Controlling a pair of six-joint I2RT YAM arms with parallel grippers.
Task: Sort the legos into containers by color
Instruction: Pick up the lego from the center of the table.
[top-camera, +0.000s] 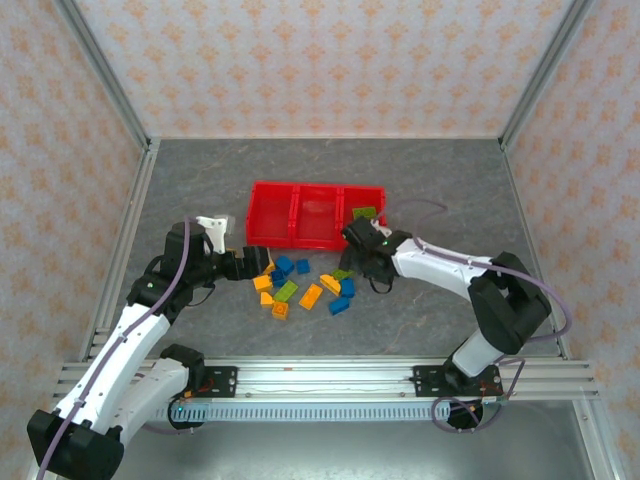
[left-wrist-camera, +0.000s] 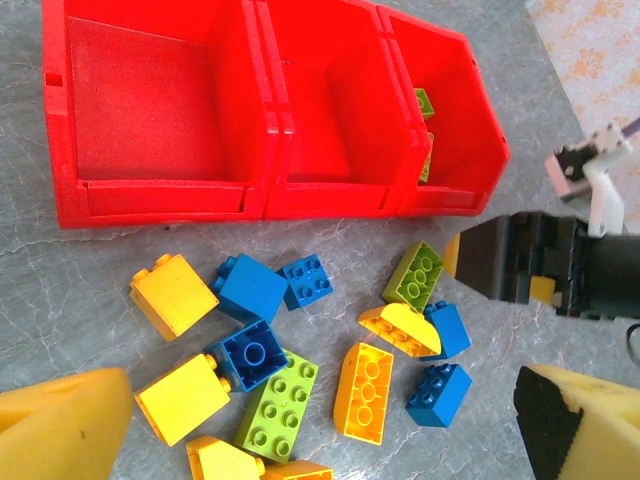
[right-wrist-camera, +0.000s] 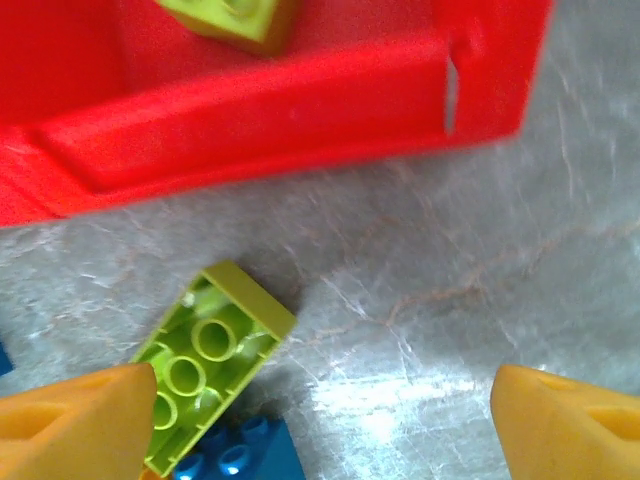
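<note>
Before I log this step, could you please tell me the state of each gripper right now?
Left gripper: open, holding nothing.
Right gripper: open, holding nothing.

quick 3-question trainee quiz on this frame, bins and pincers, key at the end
1. True or false: the left bin holds blue bricks.
2. What colour are the bricks in the right bin? A blue, B green, C yellow.
3. What is the right pincer holding?

Key
1. False; it is empty.
2. B.
3. Nothing; it is open, next to a green brick.
</note>
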